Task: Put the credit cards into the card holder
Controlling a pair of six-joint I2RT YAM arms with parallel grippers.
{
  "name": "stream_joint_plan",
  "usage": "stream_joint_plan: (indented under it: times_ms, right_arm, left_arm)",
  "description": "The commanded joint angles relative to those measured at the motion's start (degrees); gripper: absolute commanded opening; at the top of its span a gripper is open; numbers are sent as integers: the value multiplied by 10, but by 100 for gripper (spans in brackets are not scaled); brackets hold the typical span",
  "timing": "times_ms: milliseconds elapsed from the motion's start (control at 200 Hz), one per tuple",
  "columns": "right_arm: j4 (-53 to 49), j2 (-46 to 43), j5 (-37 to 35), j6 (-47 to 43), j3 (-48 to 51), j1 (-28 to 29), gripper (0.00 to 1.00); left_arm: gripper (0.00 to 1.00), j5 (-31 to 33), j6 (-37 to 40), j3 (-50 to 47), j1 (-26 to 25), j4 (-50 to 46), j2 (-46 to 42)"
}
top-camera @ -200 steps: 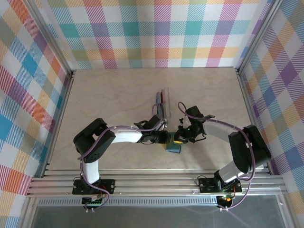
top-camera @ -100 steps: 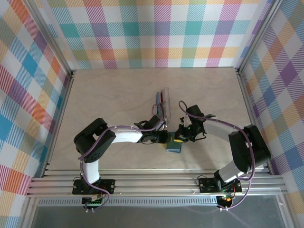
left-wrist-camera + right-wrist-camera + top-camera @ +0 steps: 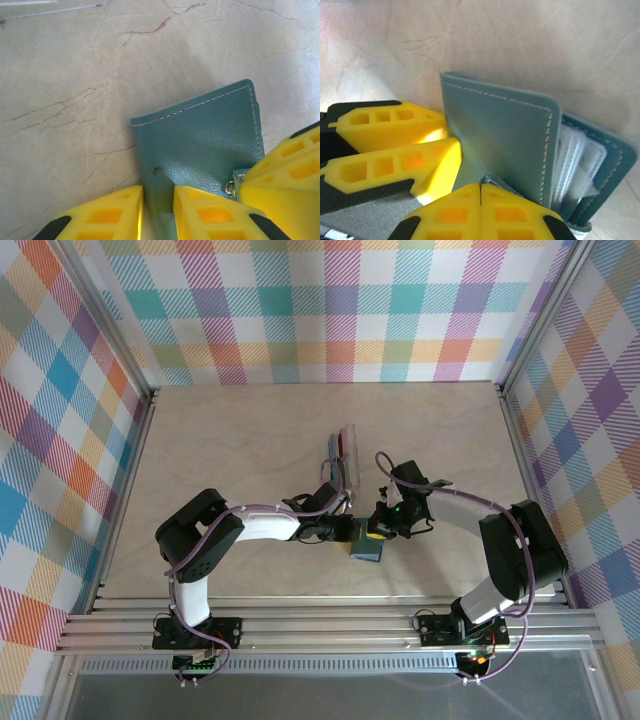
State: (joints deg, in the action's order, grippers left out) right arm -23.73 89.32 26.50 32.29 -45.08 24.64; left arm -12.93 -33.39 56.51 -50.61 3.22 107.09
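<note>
The dark teal card holder (image 3: 366,551) sits between my two grippers at the table's near middle. In the left wrist view my left gripper (image 3: 158,212) pinches one leather cover of the card holder (image 3: 200,140) between its yellow fingers. In the right wrist view my right gripper (image 3: 480,192) is shut on a thin inner flap of the card holder (image 3: 500,135), which stands spread open with clear sleeves (image 3: 575,160) showing. The credit cards (image 3: 341,448), red and blue among them, rest in a clear tray behind the grippers.
The clear tray (image 3: 349,468) lies just beyond the left gripper (image 3: 352,531). The right gripper (image 3: 378,533) is clear of it on the right. Metal frame posts and plaid walls close in the marble-look table (image 3: 230,450) on three sides.
</note>
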Motion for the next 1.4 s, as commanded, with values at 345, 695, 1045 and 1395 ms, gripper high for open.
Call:
stream_joint_plan:
  times_ms: [345,695,1045,1395]
  right_arm:
    - [34,27,-11,4,9,-3,0]
    - [32,35,-36,8,25,0,0]
    - [40,58,-92,22,44,15,0]
    - [55,18,-83,24,27,32,1]
  left_arm:
    - [24,40,1,-6,-5,-1,40]
    - [24,41,1,-5,-5,-3,38]
    - [24,44,0,-8,-5,-4,33]
    - [24,74,-3,-6,-1,-35,-5]
